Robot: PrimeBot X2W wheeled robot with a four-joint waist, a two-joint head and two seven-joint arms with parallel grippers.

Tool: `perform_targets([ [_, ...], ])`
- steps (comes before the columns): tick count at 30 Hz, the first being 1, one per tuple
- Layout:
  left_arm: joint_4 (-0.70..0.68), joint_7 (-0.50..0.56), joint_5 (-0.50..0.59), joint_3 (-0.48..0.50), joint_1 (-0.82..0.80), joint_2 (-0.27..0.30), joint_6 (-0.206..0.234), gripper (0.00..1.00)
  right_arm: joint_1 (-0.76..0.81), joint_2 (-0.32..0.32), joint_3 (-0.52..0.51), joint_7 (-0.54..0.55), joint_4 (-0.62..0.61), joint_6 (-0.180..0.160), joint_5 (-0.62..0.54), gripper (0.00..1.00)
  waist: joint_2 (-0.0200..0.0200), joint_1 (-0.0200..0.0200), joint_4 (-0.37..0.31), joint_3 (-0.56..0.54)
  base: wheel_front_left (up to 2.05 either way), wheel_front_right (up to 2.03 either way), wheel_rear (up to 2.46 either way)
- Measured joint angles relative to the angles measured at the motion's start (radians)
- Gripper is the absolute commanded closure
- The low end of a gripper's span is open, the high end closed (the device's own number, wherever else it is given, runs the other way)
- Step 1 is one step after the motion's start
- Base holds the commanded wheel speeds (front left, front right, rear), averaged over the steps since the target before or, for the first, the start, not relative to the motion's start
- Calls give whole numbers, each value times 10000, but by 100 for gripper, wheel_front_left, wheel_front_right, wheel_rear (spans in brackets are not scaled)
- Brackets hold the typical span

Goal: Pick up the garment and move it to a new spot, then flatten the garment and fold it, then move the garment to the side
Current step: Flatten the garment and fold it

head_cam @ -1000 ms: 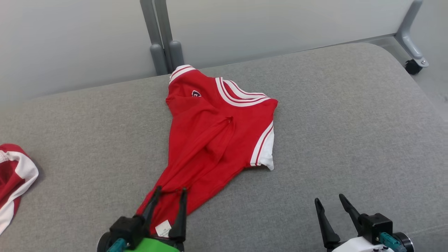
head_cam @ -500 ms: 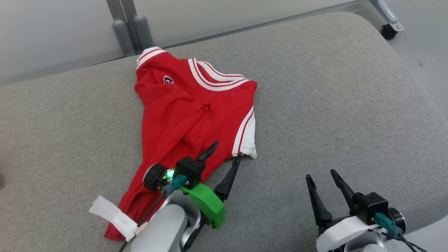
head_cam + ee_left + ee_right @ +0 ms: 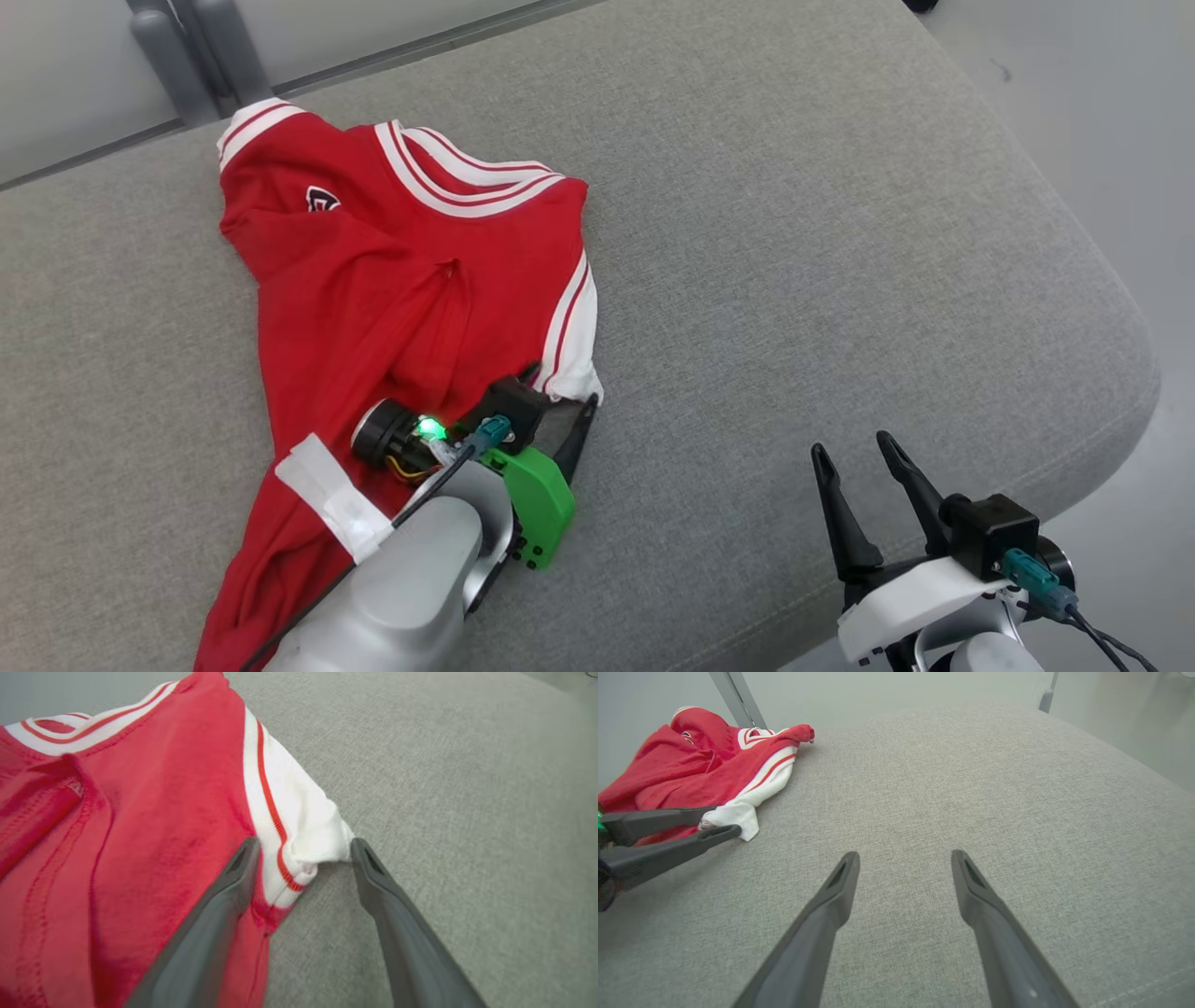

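Here left jaws wide apart, straddling garment [image 3: 373, 280] cuff [image 3: 303, 821].

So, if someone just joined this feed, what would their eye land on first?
The bright red shirt with white striped trim, lying rumpled on the left half of the grey cushion. Next, the left gripper with its green bracket, open and straddling the shirt's white sleeve cuff. The right gripper hangs open over bare cushion at the near right.
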Motion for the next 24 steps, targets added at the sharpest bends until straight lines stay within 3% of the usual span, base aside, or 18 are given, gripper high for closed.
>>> perform_targets([
  [2, 447, -59, 107, -15, -146, 4, 261, 100, -15, -2, -19, 0, -2, 0, 8, 0, 0, 0, -123, 97, 0, 0, 0],
  [6, 646, -242, -240, 219, -287, 12, 291, 100, -12, -4, -109, 0, 6, 0, 6, 0, 0, 0, -228, 202, 0, 0, 0],
  [9, -134, -341, -1087, 759, -260, 23, 96, 100, 20, 4, -138, 0, 61, 0, -31, 0, 0, 0, -190, 115, 0, 0, 0],
  [13, -3110, -385, -2857, 3001, 444, -13, -146, 100, 160, 10, -102, 0, 163, 2, -222, 0, 0, 0, -66, -178, 0, 0, 0],
  [15, -3960, -408, -3254, 3745, 1233, 8, -148, 100, 247, 8, -192, 0, 169, 0, -355, 0, 0, 0, 17, -386, 0, 0, 0],
  [17, -4000, -405, -3177, 3799, 1962, 48, -100, 100, 387, -2, -194, 0, 209, 0, -502, 0, 0, 0, 114, -561, 0, 0, 0],
  [24, -3580, -401, -3260, 2383, 2598, 13, -516, 100, 506, 0, -15, 0, 324, 2, -698, 0, 0, 0, 516, -1092, 0, 0, 0],
])
